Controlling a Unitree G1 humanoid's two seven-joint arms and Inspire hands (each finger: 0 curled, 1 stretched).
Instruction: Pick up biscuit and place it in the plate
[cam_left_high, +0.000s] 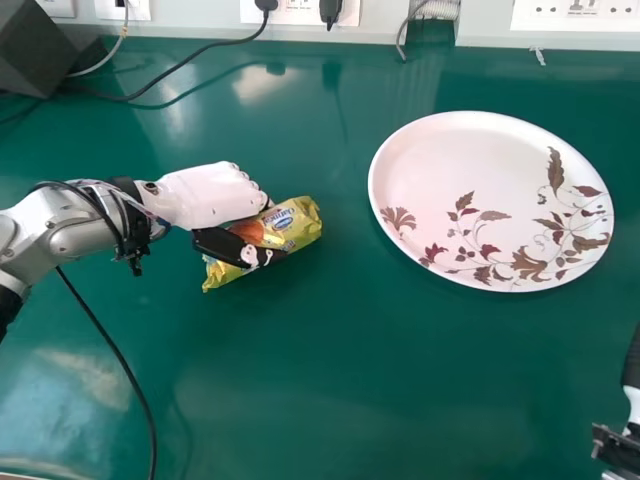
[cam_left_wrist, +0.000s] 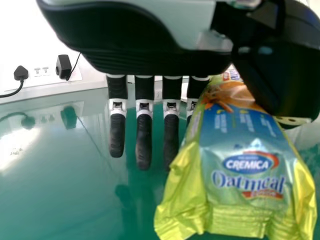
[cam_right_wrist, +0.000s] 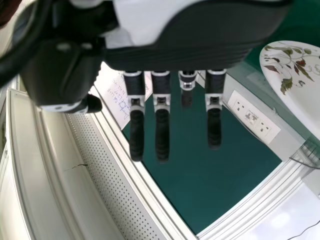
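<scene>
My left hand (cam_left_high: 212, 195) is at the left of the table, over the yellow biscuit packet (cam_left_high: 287, 226). The packet lies between its thumb and fingers, the thumb across the near side. In the left wrist view my left hand (cam_left_wrist: 144, 135) has straight fingers, with the packet (cam_left_wrist: 247, 170) beside them and partly hidden by the thumb. A white plate with brown leaf patterns (cam_left_high: 450, 165) sits to the right, apart from the packet. At the lower right edge is my right hand (cam_left_high: 618, 448); in the right wrist view my right hand (cam_right_wrist: 162, 125) holds nothing, fingers straight.
Black cables (cam_left_high: 130, 370) cross the green table (cam_left_high: 350, 380) on the left, one running beneath the left arm. A dark box (cam_left_high: 35, 50) stands at the back left corner. Wall sockets and plugs (cam_left_high: 300, 12) line the back edge.
</scene>
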